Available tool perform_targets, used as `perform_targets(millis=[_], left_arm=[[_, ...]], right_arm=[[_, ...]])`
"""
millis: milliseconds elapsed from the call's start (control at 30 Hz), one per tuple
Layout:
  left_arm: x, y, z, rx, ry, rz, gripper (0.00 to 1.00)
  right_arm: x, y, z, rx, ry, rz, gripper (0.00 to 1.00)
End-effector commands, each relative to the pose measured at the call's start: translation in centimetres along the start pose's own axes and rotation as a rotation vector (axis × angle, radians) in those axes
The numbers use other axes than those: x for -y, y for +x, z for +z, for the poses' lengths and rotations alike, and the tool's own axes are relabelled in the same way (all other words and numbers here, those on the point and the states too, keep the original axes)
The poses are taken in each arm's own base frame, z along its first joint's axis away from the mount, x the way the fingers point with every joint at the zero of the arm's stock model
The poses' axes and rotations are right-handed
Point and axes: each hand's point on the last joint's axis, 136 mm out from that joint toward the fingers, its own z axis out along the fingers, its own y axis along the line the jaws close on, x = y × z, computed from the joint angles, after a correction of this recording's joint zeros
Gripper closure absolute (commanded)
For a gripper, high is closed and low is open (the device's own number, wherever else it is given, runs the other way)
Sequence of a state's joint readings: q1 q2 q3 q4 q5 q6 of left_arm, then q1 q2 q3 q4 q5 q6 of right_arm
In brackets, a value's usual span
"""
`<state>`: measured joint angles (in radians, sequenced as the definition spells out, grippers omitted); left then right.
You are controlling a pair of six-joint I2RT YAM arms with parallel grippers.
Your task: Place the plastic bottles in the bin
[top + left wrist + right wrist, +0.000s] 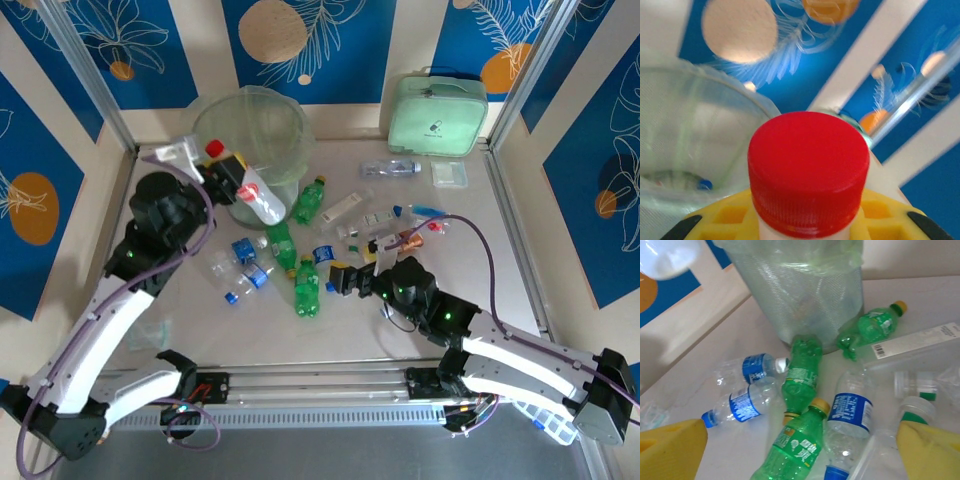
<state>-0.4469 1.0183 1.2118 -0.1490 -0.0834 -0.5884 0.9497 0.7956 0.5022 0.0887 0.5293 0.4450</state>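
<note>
Three green bottles (pixel 801 371) and three blue-labelled clear bottles (pixel 850 415) lay on the table (pixel 930 300) beside the bin (pixel 800 290), the right claw (pixel 348 280) spread wide near them, while the left claw (pixel 232 175) pinched a red-capped white bottle (pixel 807 170) at the bin's rim.

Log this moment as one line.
left fingers: shut on red-capped bottle, beside bin | right fingers: open above loose bottles | task: unfinished
</note>
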Motion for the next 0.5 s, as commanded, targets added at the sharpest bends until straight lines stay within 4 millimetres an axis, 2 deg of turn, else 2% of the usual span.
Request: perform_targets(millis=[0, 100, 267, 467], left_arm=[[-1.6, -3.5, 1.0, 0.02, -0.093, -0.056, 0.75], [-2.2, -5.3, 3.7, -0.03, -0.11, -0.082, 0.75], [-3.8, -6.4, 8.0, -0.106, -0.13, -0.089, 0.76], [-7.8, -6.7, 11.5, -0.139, -0.233, -0.069, 0.76]], right_arm=[[0.6, -1.2, 0.1, 0.066, 0.058, 0.02, 0.04], [0.8, -0.8, 0.7, 0.035, 0.106, 0.006, 0.03], [0.9, -0.4, 1.4, 0.023, 0.159, -0.028, 0.03], [0.0, -0.2, 1.6, 0.013, 0.113, -0.017, 0.04]])
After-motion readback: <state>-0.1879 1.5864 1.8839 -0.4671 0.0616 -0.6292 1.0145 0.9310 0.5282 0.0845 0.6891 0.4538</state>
